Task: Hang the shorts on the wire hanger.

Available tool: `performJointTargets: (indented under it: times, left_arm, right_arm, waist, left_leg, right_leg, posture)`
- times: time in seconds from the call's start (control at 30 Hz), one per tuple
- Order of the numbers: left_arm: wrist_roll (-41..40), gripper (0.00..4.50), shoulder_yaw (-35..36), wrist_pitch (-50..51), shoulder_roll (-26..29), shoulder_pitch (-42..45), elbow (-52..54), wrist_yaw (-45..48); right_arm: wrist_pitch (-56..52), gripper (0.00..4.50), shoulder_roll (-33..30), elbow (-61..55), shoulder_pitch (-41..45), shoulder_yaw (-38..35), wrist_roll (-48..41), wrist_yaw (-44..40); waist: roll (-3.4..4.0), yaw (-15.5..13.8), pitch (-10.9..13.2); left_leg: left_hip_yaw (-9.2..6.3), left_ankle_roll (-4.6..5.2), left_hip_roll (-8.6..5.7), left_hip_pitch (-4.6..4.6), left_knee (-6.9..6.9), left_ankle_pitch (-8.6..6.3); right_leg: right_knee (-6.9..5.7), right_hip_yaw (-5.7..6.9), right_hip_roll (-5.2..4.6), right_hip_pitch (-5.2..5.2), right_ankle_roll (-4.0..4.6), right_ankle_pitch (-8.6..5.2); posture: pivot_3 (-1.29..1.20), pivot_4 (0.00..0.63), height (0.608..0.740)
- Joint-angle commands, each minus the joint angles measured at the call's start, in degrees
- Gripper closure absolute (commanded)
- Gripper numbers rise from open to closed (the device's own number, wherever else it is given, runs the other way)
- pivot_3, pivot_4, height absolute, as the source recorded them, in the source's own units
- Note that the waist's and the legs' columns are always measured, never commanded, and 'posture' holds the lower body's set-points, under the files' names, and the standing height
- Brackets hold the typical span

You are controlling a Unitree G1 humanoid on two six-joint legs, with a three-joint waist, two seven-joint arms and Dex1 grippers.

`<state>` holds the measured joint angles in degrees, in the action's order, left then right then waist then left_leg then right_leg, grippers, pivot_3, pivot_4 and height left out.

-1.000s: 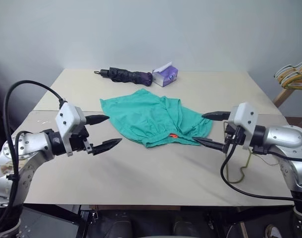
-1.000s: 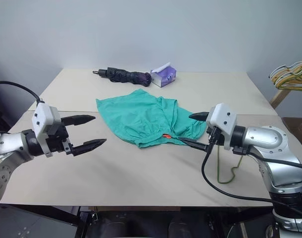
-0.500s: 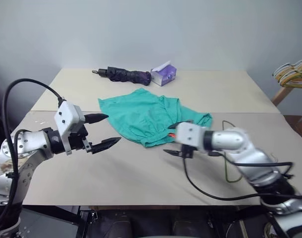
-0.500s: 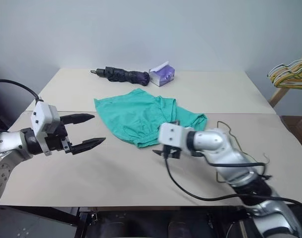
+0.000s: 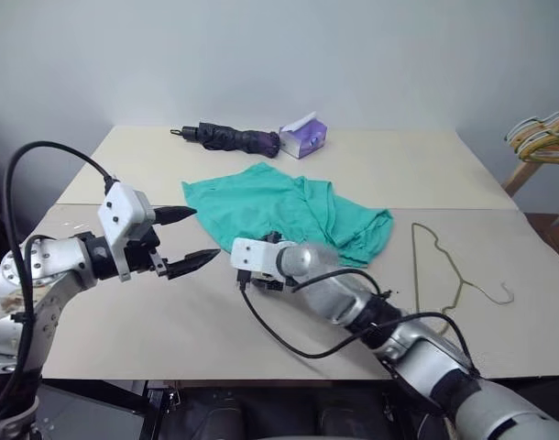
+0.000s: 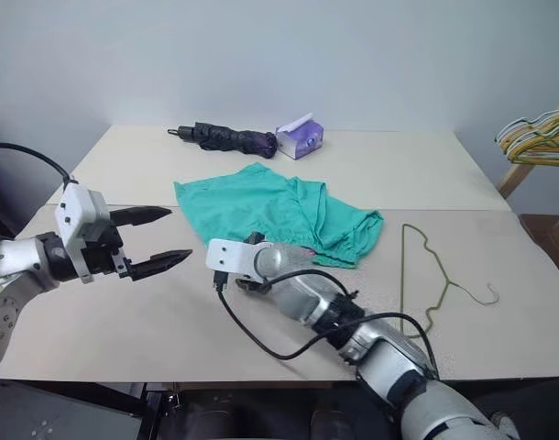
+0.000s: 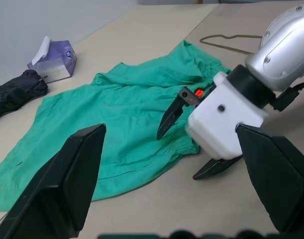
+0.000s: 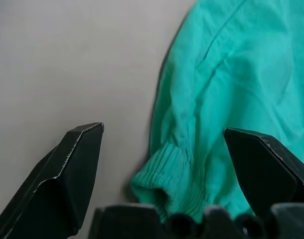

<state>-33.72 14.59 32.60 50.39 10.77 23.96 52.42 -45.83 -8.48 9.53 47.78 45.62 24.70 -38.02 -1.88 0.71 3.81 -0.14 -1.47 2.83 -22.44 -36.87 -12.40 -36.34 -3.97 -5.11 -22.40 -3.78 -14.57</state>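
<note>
The teal shorts (image 5: 284, 209) lie crumpled in the middle of the table, with the ribbed waistband (image 8: 168, 172) on the near side. Flat on the table to their right, apart from them, lies the thin wire hanger (image 5: 457, 268). My right gripper (image 8: 163, 128) is open and tilts down at the near-left corner of the waistband; that corner sits between its fingers, ungripped. The same gripper (image 7: 177, 157) appears in the left wrist view against the cloth's edge. Over bare table to the left of the shorts, my left gripper (image 5: 204, 234) hovers wide open and empty.
A folded dark umbrella (image 5: 230, 139) and a purple tissue box (image 5: 305, 137) lie at the back of the table. A bunch of coloured hangers (image 5: 542, 136) on a wooden rack stands off the table's right side. A seam crosses the tabletop (image 5: 124, 316).
My right arm has swung left and down across the front of the shorts, from their right side to their near-left corner, uncovering the wire hanger. The left gripper has stayed put.
</note>
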Motion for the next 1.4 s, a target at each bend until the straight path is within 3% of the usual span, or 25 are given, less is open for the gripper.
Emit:
performJointTargets:
  times: [0.03, 0.4, 0.63, 0.83, 1.0, 1.23, 1.4]
  left_arm:
    - [0.38, 0.00, 0.64, -1.41, 0.83, 1.38, 0.44, 0.34]
    - [1.17, 0.00, -0.05, -1.78, 0.04, 1.33, 0.60, 0.43]
    - [7.20, 0.00, -4.50, -6.36, 0.72, 1.61, -2.18, 1.32]
    - [21.84, 0.00, -12.26, -21.90, 3.81, 3.55, -13.29, 3.50]
    - [33.64, 0.00, -18.09, -37.35, 4.48, 7.69, -25.12, 2.26]
    - [44.44, 0.00, -24.57, -48.52, 1.27, 12.24, -39.65, -2.20]
    - [51.02, 0.00, -29.06, -53.11, -3.20, 17.48, -50.15, -6.49]
  right_arm:
    - [-1.63, 0.66, -0.53, 3.25, 2.16, 0.95, 4.10, 1.56]
    - [0.08, 4.41, -2.56, 2.37, 1.22, 0.94, 7.07, 0.08]
    - [5.38, 4.48, -12.03, -9.98, -3.05, -1.96, 6.85, -3.10]
    - [18.66, 4.48, -27.36, -27.06, -12.21, -10.57, 0.45, -10.31]
    - [24.23, 4.48, -36.17, -34.18, -18.18, -20.85, -7.36, -15.75]
    - [21.62, 4.48, -40.43, -38.03, -20.02, -30.76, -15.05, -20.27]
    - [19.31, 4.48, -40.86, -39.91, -20.48, -32.79, -16.57, -20.43]
  waist:
    - [-0.02, 0.01, -0.01]
    - [-0.02, 0.38, -0.01]
    - [-0.02, -0.02, -0.01]
    - [-0.01, 0.13, 0.00]
    - [-0.02, 0.48, 0.00]
    - [-0.03, 1.49, -0.01]
    - [-0.03, 1.82, -0.10]
  left_leg:
    - [0.00, -0.01, 0.00, -0.01, 0.00, 0.00]
    - [-0.01, -0.03, 0.00, -0.02, 0.04, -0.01]
    - [0.00, -0.03, -0.01, -0.09, 0.05, -0.01]
    - [0.00, -0.04, 0.00, -0.20, 0.05, -0.01]
    - [0.02, -0.04, 0.00, -0.21, 0.04, -0.01]
    - [0.02, -0.03, 0.01, -0.20, 0.04, -0.01]
    - [0.01, -0.03, 0.00, -0.27, -0.03, -0.01]
  right_leg:
    - [0.01, 0.00, 0.00, -0.01, 0.00, 0.00]
    - [0.00, 0.01, 0.02, -0.06, 0.00, 0.00]
    - [0.10, 0.02, -0.01, -0.07, -0.01, -0.01]
    - [0.13, 0.02, 0.00, -0.19, -0.02, -0.02]
    - [0.18, 0.02, 0.00, -0.19, -0.03, -0.02]
    - [0.15, 0.02, 0.00, -0.18, -0.02, -0.01]
    - [0.12, 0.04, 0.00, -0.18, -0.04, 0.00]
  posture:
    - [0.06, 0.035, 0.740]
    - [0.05, 0.036, 0.740]
    - [0.03, 0.039, 0.740]
    - [0.00, 0.040, 0.740]
    - [-0.04, 0.031, 0.740]
    - [-0.09, 0.018, 0.740]
    - [-0.12, 0.006, 0.740]
